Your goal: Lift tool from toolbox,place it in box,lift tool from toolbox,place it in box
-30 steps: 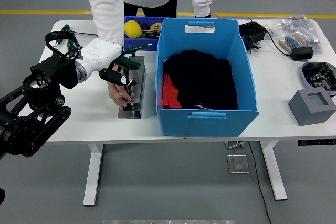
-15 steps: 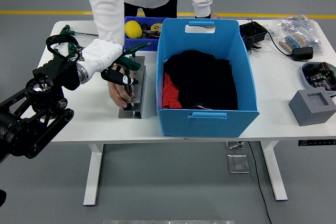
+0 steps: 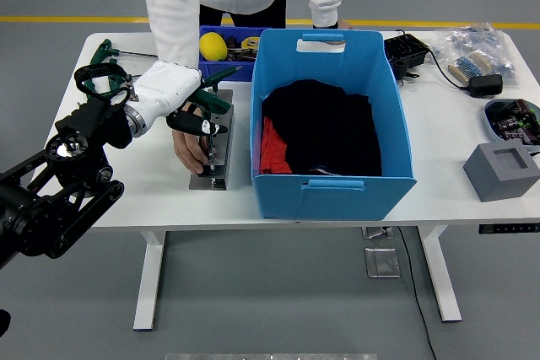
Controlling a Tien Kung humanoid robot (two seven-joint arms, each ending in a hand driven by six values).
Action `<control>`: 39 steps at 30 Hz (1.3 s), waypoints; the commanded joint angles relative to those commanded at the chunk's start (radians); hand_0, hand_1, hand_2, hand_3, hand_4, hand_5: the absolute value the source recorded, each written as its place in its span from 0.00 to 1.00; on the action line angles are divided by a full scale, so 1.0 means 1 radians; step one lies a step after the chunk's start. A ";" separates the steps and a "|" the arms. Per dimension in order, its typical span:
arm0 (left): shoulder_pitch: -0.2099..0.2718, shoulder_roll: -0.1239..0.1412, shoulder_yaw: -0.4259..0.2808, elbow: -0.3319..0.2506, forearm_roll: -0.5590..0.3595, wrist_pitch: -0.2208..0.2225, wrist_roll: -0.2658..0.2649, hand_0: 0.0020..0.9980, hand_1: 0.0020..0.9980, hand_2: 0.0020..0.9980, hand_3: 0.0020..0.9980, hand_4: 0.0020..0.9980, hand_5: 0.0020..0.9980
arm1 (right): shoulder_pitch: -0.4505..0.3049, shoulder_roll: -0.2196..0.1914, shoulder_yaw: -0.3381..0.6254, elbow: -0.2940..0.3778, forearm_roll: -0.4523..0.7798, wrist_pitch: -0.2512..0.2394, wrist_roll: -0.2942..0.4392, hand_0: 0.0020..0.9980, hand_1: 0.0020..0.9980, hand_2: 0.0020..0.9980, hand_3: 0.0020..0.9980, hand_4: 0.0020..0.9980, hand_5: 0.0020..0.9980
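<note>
A grey metal toolbox tray [image 3: 216,158] lies on the white table just left of the big blue box [image 3: 331,176]. My left hand [image 3: 201,121], black beyond a white forearm, hovers over the tray's far half. Its fingers are curled around a green-handled tool [image 3: 218,99] whose handle points up and right toward the box. A person's hand [image 3: 187,153] presses on the tray's left side, right under my hand. Black and red cloth [image 3: 321,128] fills the box. My right arm is out of view.
A small dark blue bin [image 3: 221,45] with a yellow item sits behind the tray. Green-handled tools [image 3: 105,50] lie at the far left. A grey block [image 3: 502,171], a round dish [image 3: 513,117], a black charger [image 3: 405,52] and bagged parts [image 3: 477,56] occupy the right side.
My left arm and hand have crept slightly right and up with the green-handled tool. The person's hand stays on the tray.
</note>
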 joint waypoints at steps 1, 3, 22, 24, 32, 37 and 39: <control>-0.003 0.002 0.001 -0.001 -0.003 0.009 -0.002 0.14 0.00 0.00 0.05 1.00 0.64 | 0.000 0.000 0.000 0.000 0.000 0.000 0.000 0.72 0.69 0.75 0.60 0.87 0.66; -0.006 0.005 0.002 -0.002 -0.007 0.018 -0.003 0.14 0.00 0.00 0.05 1.00 0.64 | 0.001 0.000 0.000 0.000 -0.001 0.000 0.000 0.72 0.69 0.75 0.60 0.87 0.66; -0.080 0.084 0.002 -0.047 -0.042 -0.031 0.015 0.15 0.00 0.00 0.04 0.74 0.46 | 0.004 -0.001 0.003 0.000 -0.009 0.001 -0.001 0.72 0.69 0.75 0.60 0.87 0.66; -0.094 0.097 0.004 -0.052 -0.055 -0.041 0.021 0.15 0.00 0.00 0.04 0.72 0.38 | 0.004 -0.001 0.003 0.000 -0.009 0.001 -0.001 0.72 0.69 0.75 0.60 0.87 0.66; -0.134 0.140 0.011 -0.077 -0.103 -0.086 0.048 0.16 0.00 0.00 0.04 0.71 0.34 | 0.005 -0.001 0.009 0.000 -0.017 -0.001 -0.002 0.72 0.69 0.75 0.60 0.87 0.66; -0.147 0.155 0.012 -0.093 -0.118 -0.102 0.059 0.16 0.00 0.01 0.05 0.70 0.33 | 0.004 -0.001 0.012 0.000 -0.023 -0.002 -0.004 0.71 0.68 0.75 0.60 0.87 0.66; -0.153 0.159 0.009 -0.099 -0.121 -0.107 0.064 0.16 0.00 0.01 0.05 0.70 0.33 | 0.004 -0.001 0.015 0.000 -0.026 -0.002 -0.005 0.71 0.68 0.75 0.60 0.87 0.66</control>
